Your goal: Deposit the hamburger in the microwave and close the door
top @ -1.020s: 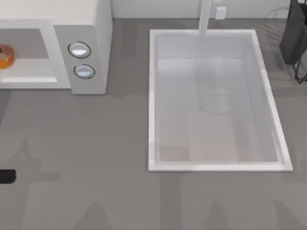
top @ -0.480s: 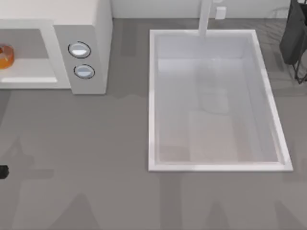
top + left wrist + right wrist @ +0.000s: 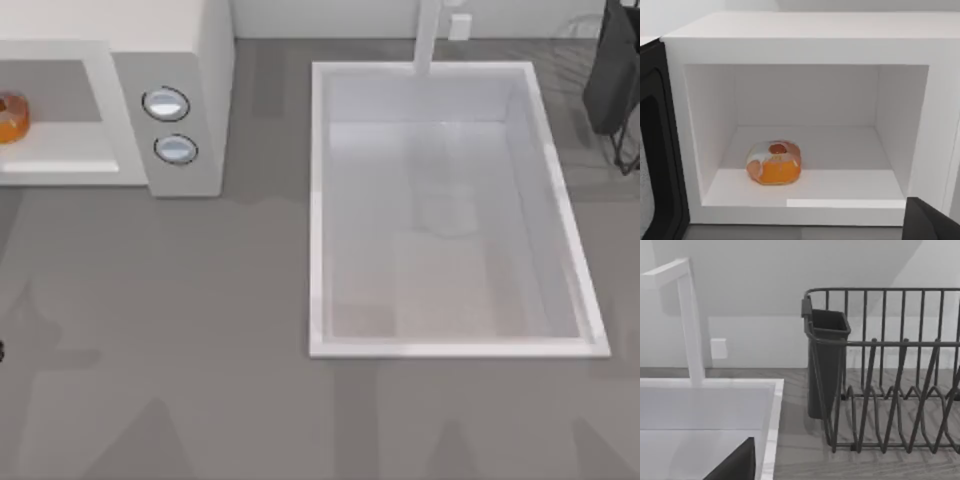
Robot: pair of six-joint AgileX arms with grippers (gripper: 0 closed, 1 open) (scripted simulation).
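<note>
left gripper [image 3: 1,351] withdrawn to table's left edge, grip unclear, hamburger [image 3: 774,163] inside microwave [image 3: 805,45]

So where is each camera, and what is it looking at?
Top view: sits above the table looking straight down at the microwave on the left, the sink in the middle and the dish rack at the right edge.
Left wrist view: rides on the left arm, facing the open microwave, with the hamburger inside and the door swung open; a dark bit of the left gripper shows.
Right wrist view: rides on the right arm, facing the dish rack, faucet and sink; a dark bit of the right gripper shows.
Shared: the top and left wrist views both show the hamburger.
</note>
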